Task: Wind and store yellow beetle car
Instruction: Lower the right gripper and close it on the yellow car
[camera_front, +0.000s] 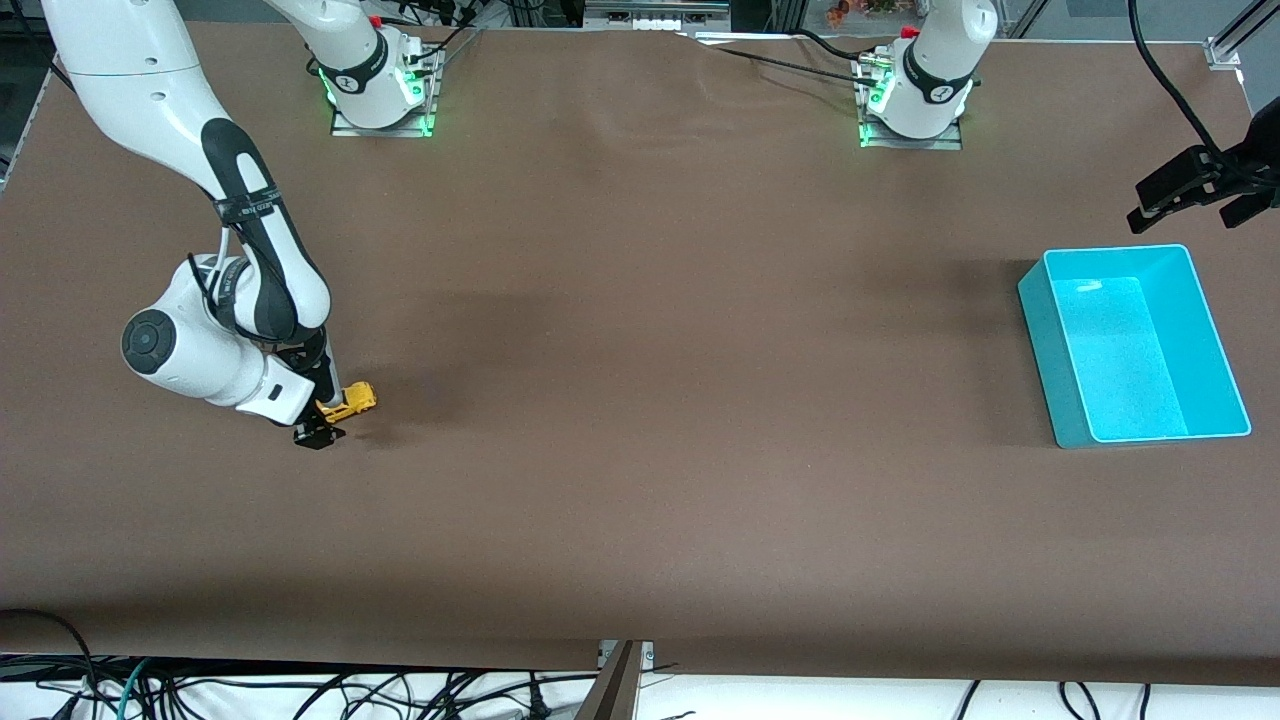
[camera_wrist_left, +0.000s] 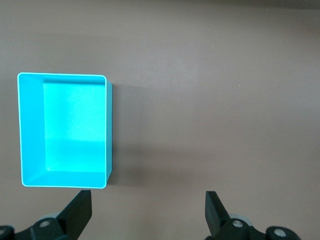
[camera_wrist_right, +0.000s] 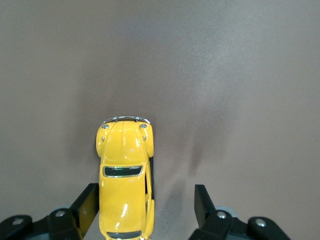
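Black fingers of your right gripper (camera_front: 322, 422) stand apart, low at the brown table (camera_front: 640, 400), and the yellow beetle car (camera_front: 352, 402) sits between them. In the right wrist view the car (camera_wrist_right: 125, 177) lies close against one finger (camera_wrist_right: 89, 202), while a clear gap separates it from the other finger; the jaws are spread and not clamped on it. Whether that one finger actually touches the body you cannot tell. The car rests on its wheels on the table, its rounded hood and chrome bumper pointing away from the wrist, toward the left arm's end of the table.

Your left gripper (camera_front: 1195, 190) hangs in the air at the left arm's end, over the table just beside the cyan bin (camera_front: 1040, 330). Its jaws are also wide apart and carry nothing; the left wrist view shows both fingertips (camera_wrist_left: 80, 210) spread, with the bin (camera_wrist_left: 30, 130) below them. That arm waits.

The bin stands upright on the table, well apart from the car.
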